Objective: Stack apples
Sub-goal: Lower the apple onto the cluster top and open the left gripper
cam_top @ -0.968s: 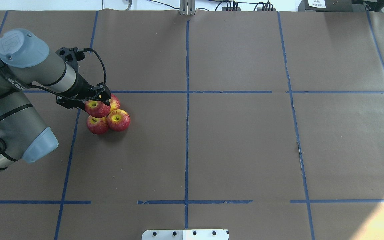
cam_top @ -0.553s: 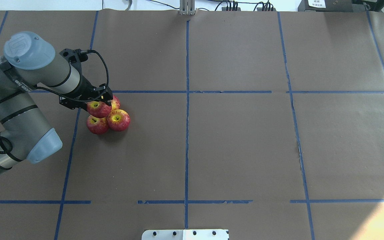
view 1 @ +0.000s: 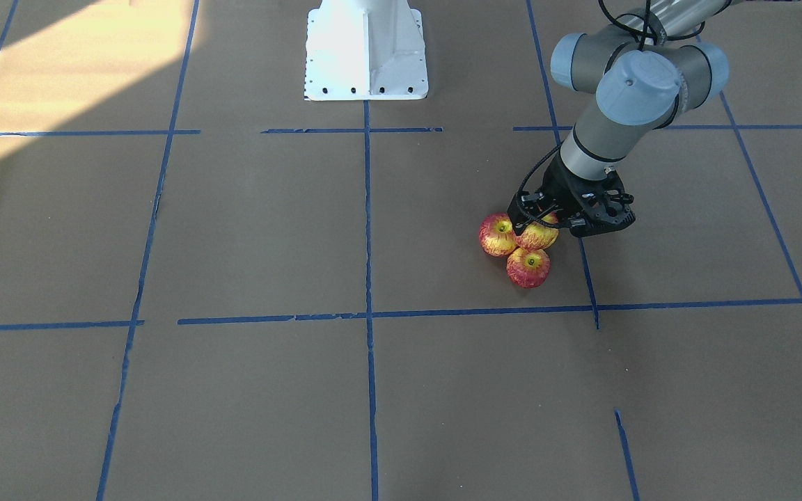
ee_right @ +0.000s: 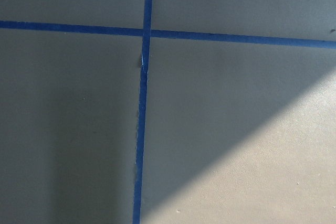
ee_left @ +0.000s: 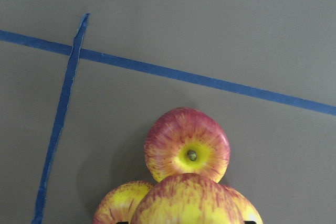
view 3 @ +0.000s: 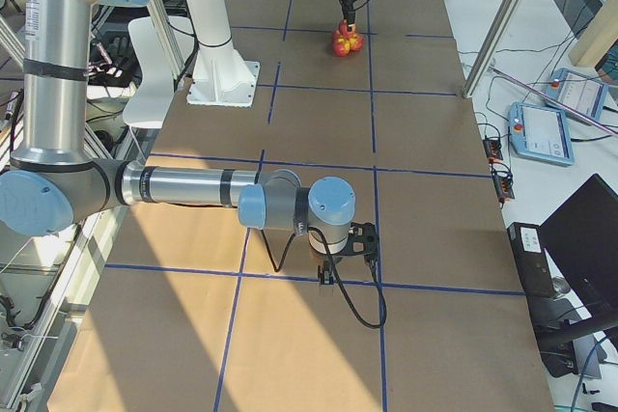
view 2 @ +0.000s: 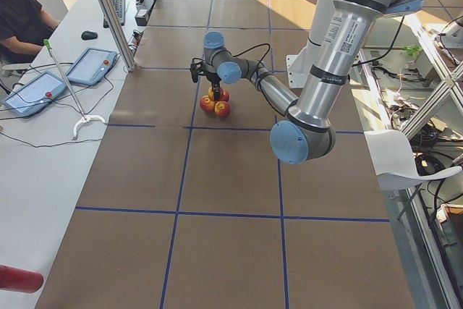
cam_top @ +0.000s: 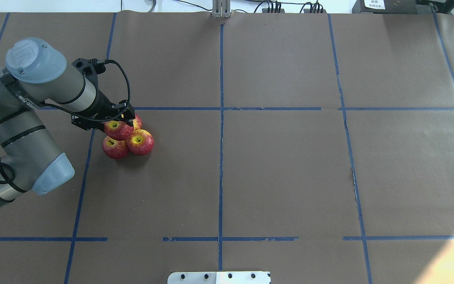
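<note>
Left claw (cam_top: 122, 123) clamped around a fourth apple (cam_top: 116, 131), held over the hollow between three touching apples (cam_top: 140, 142) beneath it on the table (cam_top: 290, 177), likely so it nests there

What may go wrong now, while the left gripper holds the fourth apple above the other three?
1. The round, glossy red-and-yellow held apple in the left gripper may roll off on release: it has only the curved tops of the three base apples to sit on.
2. Pushing down could spread those loose apples over the flat brown paper.
</note>
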